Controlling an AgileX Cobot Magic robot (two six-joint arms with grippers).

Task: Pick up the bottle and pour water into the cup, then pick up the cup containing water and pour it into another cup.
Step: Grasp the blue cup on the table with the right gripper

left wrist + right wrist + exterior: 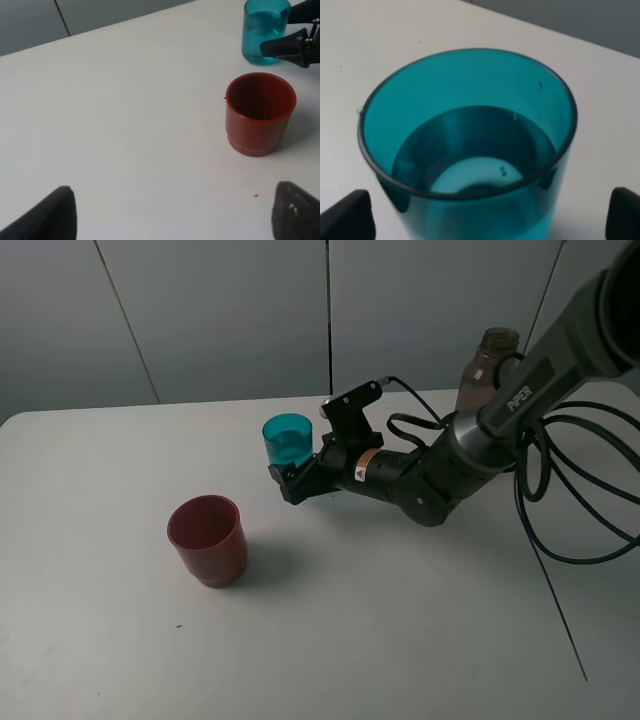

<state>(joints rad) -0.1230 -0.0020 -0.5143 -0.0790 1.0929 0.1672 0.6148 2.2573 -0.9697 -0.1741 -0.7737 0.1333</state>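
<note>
In the high view the red cup (207, 540) stands upright on the white table (90, 640), squat and wide with a stepped base. It shows nothing inside. The left gripper (175, 215) hangs above bare table with its fingers (55, 217) spread wide, holding nothing.

At about 1 o'clock from the red cup, well apart from it, stands the teal cup (288, 440). It is slimmer, see-through and upright, and water covers its lower part. The right gripper (300, 462) reaches in low from 4 o'clock with its fingers (345, 215) fully released. One lies on each side of the teal cup, with a gap to the wall on both sides.

The tall smoky bottle (490, 365) stands upright at 2 o'clock from the teal cup, behind the right arm.
</note>
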